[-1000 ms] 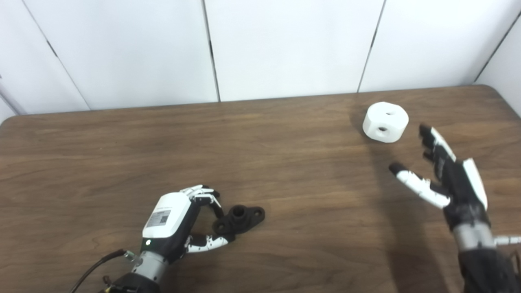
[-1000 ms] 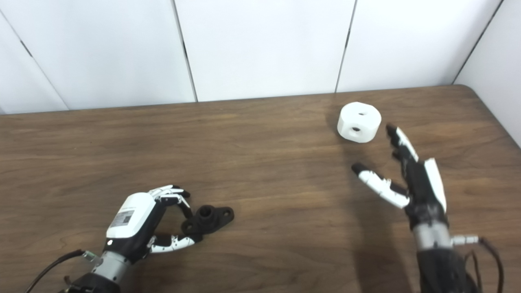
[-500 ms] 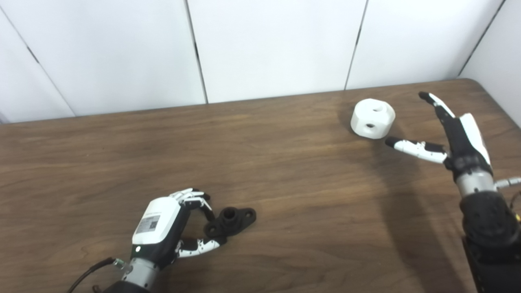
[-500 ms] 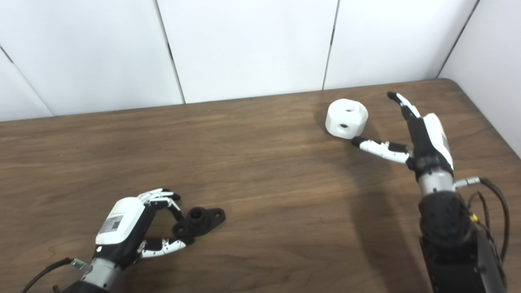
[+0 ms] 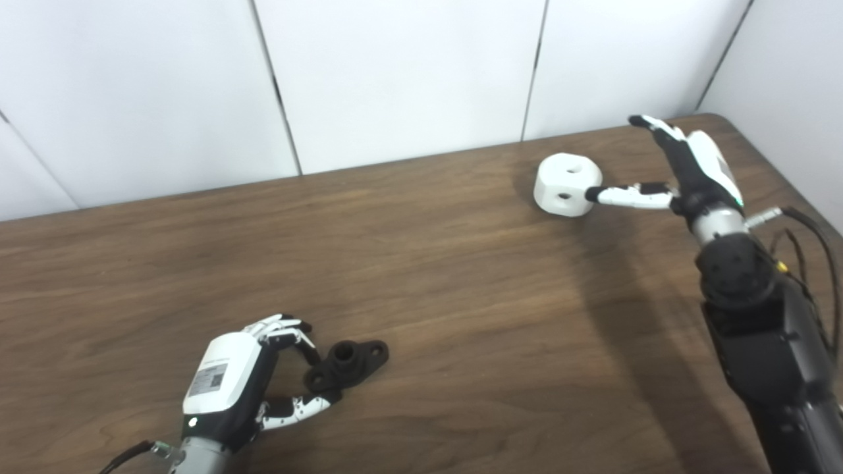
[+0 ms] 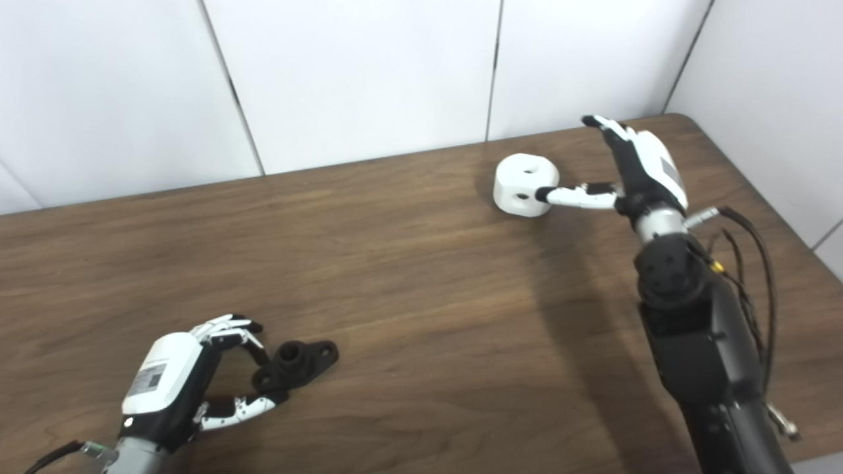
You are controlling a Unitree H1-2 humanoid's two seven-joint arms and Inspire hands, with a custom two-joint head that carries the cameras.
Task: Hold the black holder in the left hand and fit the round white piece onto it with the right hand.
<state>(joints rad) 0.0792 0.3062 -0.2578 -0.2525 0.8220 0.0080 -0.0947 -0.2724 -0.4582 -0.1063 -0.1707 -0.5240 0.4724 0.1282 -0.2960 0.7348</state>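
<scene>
at upper right the open right hand has reached the round white piece, thumb touching, while the left hand pinches the black holder.

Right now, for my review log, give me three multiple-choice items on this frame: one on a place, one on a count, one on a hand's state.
1. Where is the round white piece?
A. far right of the table, near the back edge
B. beside the left hand
C. on the black holder

2. How many holes show on the white piece?
A. none
B. two
C. five

3. What is the right hand doing?
A. closed in a fist
B. holding the black holder
C. open, thumb tip at the white piece's side

Key: 1 A, it sits near the back edge at the right; 2 B, one hole on top, one on the side; 3 C, its fingers are spread; the black holder lies at the left hand.
</scene>
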